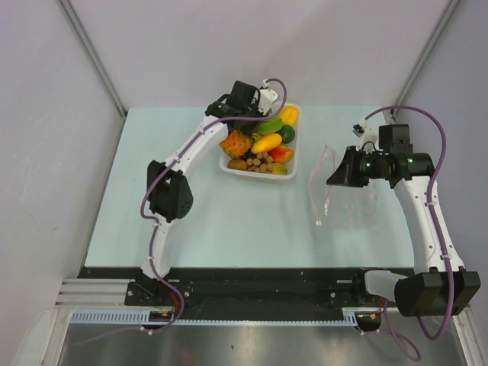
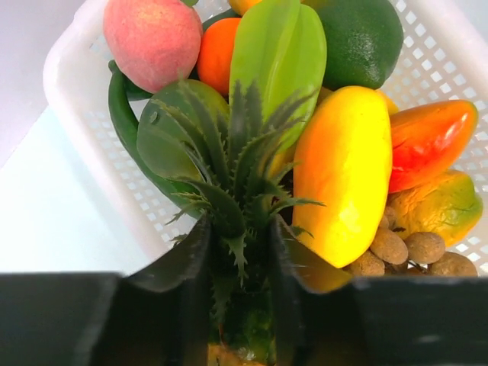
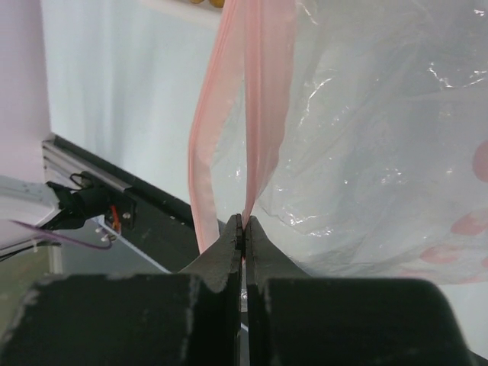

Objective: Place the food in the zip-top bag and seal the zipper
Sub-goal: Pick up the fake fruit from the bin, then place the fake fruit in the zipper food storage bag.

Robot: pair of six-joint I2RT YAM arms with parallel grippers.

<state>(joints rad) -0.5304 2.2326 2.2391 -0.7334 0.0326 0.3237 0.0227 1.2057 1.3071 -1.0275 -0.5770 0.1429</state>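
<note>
The pale bench [image 1: 229, 221] carries everything, with the two arms rising from its near edge. The left arm [image 1: 183, 164] bends out and reaches over the far middle. The right arm [image 1: 423, 206] stands on the right side and turns in towards the centre.

Next in size is the zip-top bag [image 1: 351, 206], clear and crinkly, on the right half of the bench. It sits just beside the white tray [image 1: 252, 177], with its mouth turned towards the tray and standing open in a loop. From the right wrist, red printed marks show through the plastic at the right edge.

The tray holds the food, heaped together. The pineapple [image 1: 235, 143] lies at its left end. The yellow mango [image 2: 343, 175] lies alongside it, touching a red-yellow piece [image 2: 427, 141], and a brown bunch [image 2: 412, 252] sits below that. A dark green round fruit [image 2: 358, 38], a long pale green piece [image 2: 278, 61] and a pink fruit [image 2: 152, 38] lie further back.

The left end effector [image 2: 238, 290] is closed on the pineapple's spiky green crown, which fills the gap between the two fingers.

The right end effector [image 3: 244, 229] is pinched tight on one lip of the zipper [image 3: 259, 99]. The pink strip rises from between the closed fingers, and the other lip bows away to the left.
</note>
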